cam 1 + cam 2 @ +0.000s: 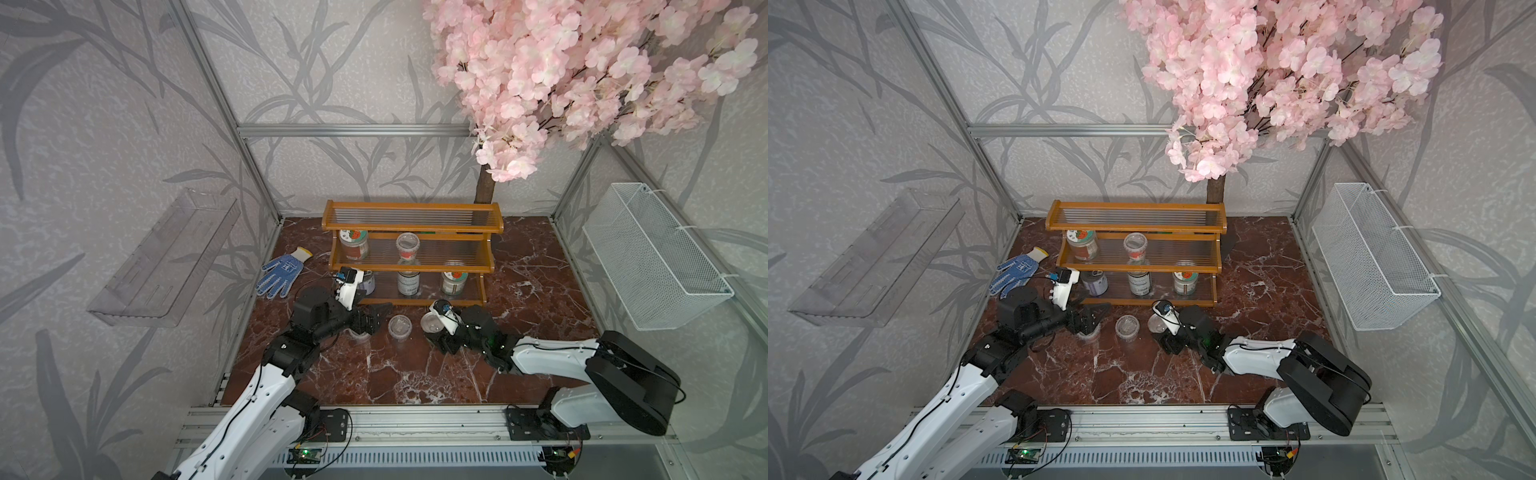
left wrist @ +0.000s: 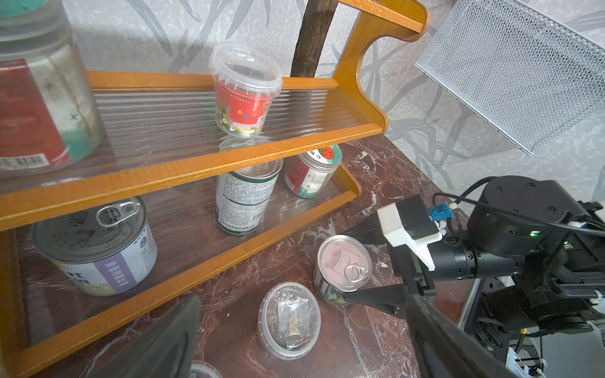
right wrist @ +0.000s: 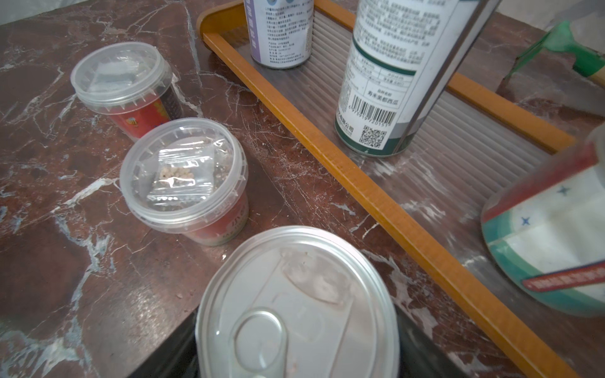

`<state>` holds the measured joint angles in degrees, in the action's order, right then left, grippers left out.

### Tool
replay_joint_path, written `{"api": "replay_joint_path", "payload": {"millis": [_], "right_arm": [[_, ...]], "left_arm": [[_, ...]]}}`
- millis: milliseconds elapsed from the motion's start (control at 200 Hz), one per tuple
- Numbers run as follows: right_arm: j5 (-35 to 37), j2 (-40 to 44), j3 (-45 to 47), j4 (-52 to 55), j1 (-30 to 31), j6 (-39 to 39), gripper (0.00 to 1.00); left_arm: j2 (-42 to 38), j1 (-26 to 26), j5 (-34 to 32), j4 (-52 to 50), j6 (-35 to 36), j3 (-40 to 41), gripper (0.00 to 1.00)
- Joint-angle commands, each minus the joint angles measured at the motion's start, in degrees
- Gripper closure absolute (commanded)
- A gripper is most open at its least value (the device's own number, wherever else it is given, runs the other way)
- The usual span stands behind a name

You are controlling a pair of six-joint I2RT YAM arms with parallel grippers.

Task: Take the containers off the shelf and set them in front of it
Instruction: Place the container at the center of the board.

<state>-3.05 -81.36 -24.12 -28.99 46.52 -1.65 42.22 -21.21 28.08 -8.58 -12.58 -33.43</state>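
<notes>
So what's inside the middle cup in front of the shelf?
The cup shows, through its clear lid, a small packet of pale seeds on dark fill. Its red label hides anything lower.

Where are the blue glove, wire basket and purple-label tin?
blue glove (image 1: 282, 272): in a top view, palm.
wire basket (image 1: 648, 266): in a top view, mesh wall.
purple-label tin (image 2: 82, 235): left wrist view, lid.

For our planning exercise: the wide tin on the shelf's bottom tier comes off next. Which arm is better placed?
Left, probably: the left hand is open, near the wide tin; the right hand is closed around a pull-tab tin.
</notes>
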Motion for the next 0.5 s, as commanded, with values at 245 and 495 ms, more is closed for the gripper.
{"api": "replay_joint_path", "payload": {"millis": [245, 495], "right_arm": [[1.9, -1.2, 1.9, -3.3, -0.5, -1.4, 0.22], [2.4, 0.0, 2.7, -2.1, -0.6, -1.5, 0.12]], "left_arm": [[-0.3, 0.3, 0.1, 0.4, 1.1, 0.3, 0.00], [-0.1, 0.3, 0.2, 1.0, 0.7, 0.7, 0.00]]}}
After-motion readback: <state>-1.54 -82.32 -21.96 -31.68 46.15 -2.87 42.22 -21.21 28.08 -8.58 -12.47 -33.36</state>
